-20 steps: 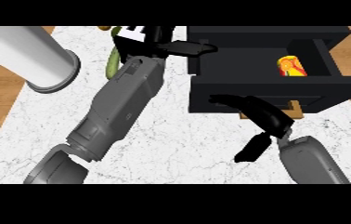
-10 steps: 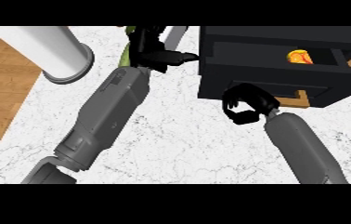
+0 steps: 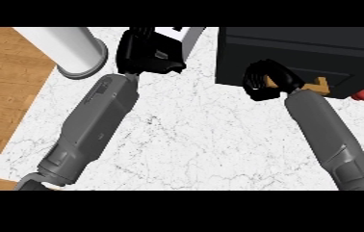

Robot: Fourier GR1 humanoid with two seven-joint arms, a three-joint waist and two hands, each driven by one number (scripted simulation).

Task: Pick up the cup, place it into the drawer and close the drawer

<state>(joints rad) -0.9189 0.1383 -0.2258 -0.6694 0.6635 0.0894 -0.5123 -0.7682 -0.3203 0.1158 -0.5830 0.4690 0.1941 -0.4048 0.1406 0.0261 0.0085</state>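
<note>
The white marbled desk (image 3: 192, 135) fills most of the head view, with a strip of brown wood floor (image 3: 21, 86) showing beyond its left edge.

On the desk at the upper right stands the black drawer (image 3: 298, 53) unit, a dark box whose front face looks flat, with no open cavity visible. A small tan wooden handle (image 3: 318, 85) shows at the lower part of that front. The cup cannot be seen anywhere in the view, so its place cannot be told from here. A small red patch (image 3: 357, 96) shows at the right edge just beside the drawer unit; what it is cannot be made out.

The left forearm (image 3: 92, 125) runs from the lower left corner diagonally up across the desk. The right forearm (image 3: 327, 135) comes in from the lower right and rises toward the drawer front.

A white cylinder (image 3: 71, 50) with a grey rim stands at the upper left, near the desk's edge and just beside the left arm's wrist.

The left hand (image 3: 146, 53) sits at the top centre, fingers relaxed and partly spread, holding nothing, lying over a white object (image 3: 186, 36) that it mostly hides.

The right hand (image 3: 266, 79) rests against the drawer front, its fingers curled in and closed together, at the wooden handle. Part of the handle shows inside the curl of the fingers.
</note>
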